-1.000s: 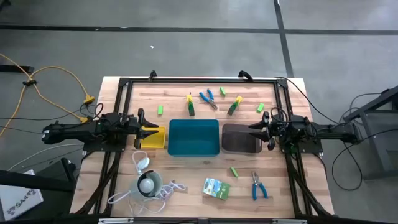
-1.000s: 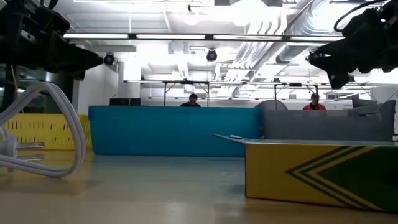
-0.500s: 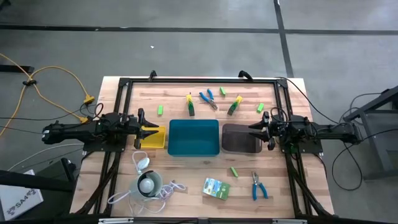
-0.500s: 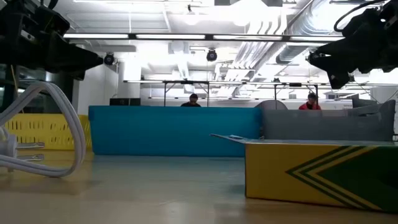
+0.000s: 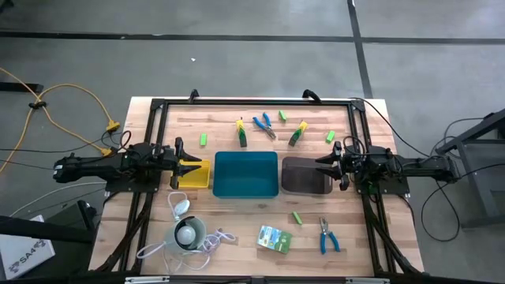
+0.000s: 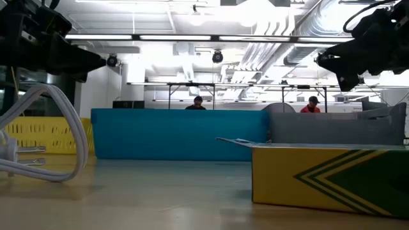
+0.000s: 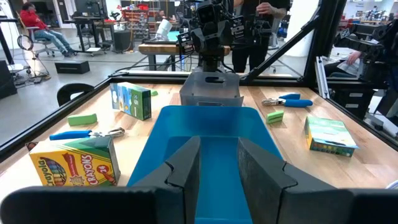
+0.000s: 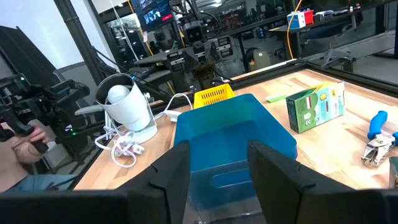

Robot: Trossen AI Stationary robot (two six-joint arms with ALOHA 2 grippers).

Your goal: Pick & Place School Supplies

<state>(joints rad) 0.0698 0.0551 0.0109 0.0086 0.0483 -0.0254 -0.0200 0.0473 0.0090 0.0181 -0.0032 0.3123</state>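
School supplies lie loose on the wooden desk (image 5: 347, 237) around the teal plastic tray (image 5: 245, 174), none in it, so I judge the picking has not begun. Beyond that tray lie two yellow-and-green crayon boxes (image 5: 297, 132), blue-handled pliers-like scissors (image 5: 263, 125) and lime-green blocks (image 5: 203, 139); on its near side a green-and-white flat pack (image 5: 274, 237), a second blue-handled tool (image 5: 327, 235) and another green block. My left gripper (image 5: 178, 158) hovers at the yellow mesh tray (image 5: 194, 173), my right gripper (image 5: 330, 161) over the dark grey tray (image 5: 304, 175), jaws of both partly apart and empty. Next comes choosing an item and descending. The white round gadget with cord (image 5: 186, 233) crowds the near left.
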